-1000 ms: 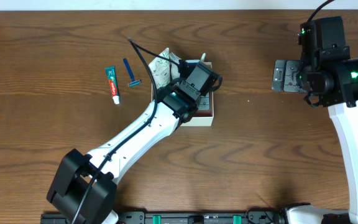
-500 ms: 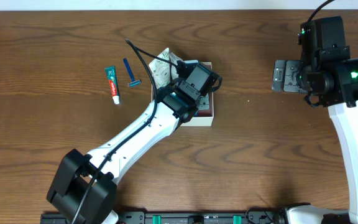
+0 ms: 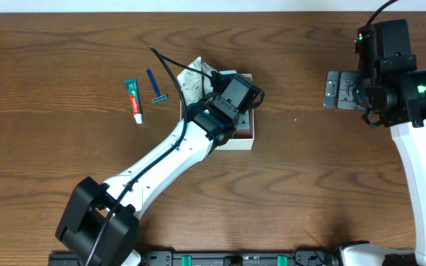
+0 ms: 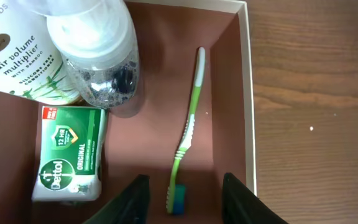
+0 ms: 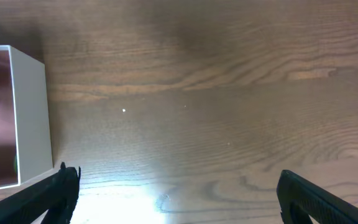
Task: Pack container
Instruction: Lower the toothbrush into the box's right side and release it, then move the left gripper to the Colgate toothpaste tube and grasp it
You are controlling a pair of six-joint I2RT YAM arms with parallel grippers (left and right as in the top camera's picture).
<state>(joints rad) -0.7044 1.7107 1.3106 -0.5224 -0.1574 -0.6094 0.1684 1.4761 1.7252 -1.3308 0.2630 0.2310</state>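
Observation:
The container (image 3: 244, 136) is a shallow white box with a reddish-brown inside (image 4: 160, 143); it also shows at the left edge of the right wrist view (image 5: 33, 118). Inside lie a green toothbrush (image 4: 188, 134), a Dettol soap bar (image 4: 70, 152), a clear bottle with a white cap (image 4: 101, 56) and a white hair product sachet (image 4: 17, 56). My left gripper (image 4: 182, 202) is open above the box, its fingers either side of the toothbrush head, not touching it. My right gripper (image 5: 176, 193) is open and empty over bare table at the right.
A toothpaste tube (image 3: 134, 100) and a blue razor (image 3: 154, 87) lie on the table left of the box. A crumpled white packet (image 3: 194, 80) pokes out at the box's far-left corner. The left arm (image 3: 161, 159) crosses the table from the front.

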